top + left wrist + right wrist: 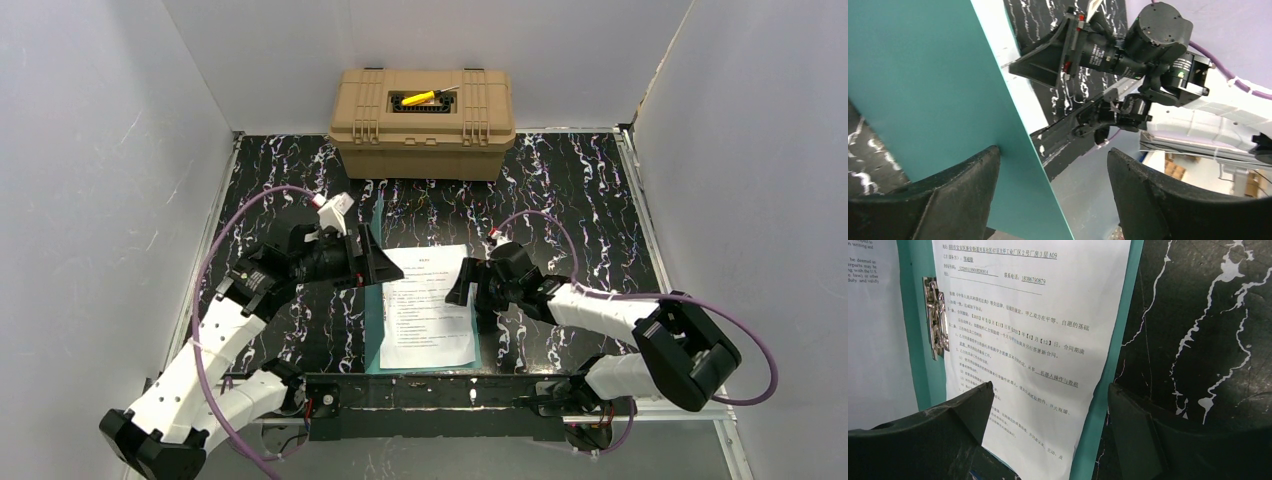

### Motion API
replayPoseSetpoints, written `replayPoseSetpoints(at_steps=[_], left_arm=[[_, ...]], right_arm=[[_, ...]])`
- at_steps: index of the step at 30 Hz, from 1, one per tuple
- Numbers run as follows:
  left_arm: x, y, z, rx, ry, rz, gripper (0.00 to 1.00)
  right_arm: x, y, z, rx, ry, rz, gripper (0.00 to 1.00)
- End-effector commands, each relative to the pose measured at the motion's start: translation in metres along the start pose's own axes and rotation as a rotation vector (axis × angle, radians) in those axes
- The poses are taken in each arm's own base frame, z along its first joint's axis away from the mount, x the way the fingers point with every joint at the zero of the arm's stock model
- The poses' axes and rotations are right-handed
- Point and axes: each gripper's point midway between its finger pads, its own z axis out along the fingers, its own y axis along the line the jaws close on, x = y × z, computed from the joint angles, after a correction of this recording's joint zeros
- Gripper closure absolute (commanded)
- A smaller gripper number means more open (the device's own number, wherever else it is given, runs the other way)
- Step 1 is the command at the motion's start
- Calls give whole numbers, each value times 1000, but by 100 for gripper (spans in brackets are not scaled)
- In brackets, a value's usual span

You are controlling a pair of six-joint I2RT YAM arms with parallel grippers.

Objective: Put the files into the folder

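A teal folder (372, 348) lies open at the table's near middle. One white printed file (425, 310) lies on its right leaf. My left gripper (378, 268) is open at the folder's left side. In the left wrist view the raised teal leaf (923, 75) stands between the jaws of my left gripper (1052, 152), and one fingertip (990, 152) touches it. My right gripper (462, 283) is open just above the file's right edge. The right wrist view shows my right gripper (1050, 387) over that file (1033, 330), a metal clip (935, 315) on the teal folder (915, 355), and a second file (873, 340) left of the clip.
A tan hard case (422, 120) stands at the back middle with a yellow tool (420, 98) on its lid. Grey walls close in on the left, right and back. The right arm (1148, 40) shows close beyond the raised leaf in the left wrist view.
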Motion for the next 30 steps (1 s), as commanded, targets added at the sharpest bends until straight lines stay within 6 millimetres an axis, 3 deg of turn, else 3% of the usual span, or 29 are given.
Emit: replayPoseSetpoints(at_steps=[1,6,11,16,21,25,30], left_arm=[[-2,-26,14,136,0,6,22],[7,-24,46,120,20,25,15],[18,-20,82,92,50,26,9],[31,-4,118,37,102,8,7],[46,15,150,-26,162,-10,7],[40,20,152,-72,147,24,7],[25,32,124,-221,106,92,7]], right_arm=[[15,-22,-8,94,40,8,7],[-6,-33,-32,212,-53,-13,6],[-42,-36,-76,302,-233,-27,5],[-71,-24,-119,315,-359,-34,5],[-85,-15,-144,314,-418,-51,5],[-89,-11,-152,313,-422,-76,5],[-87,-5,-149,293,-389,-123,5]])
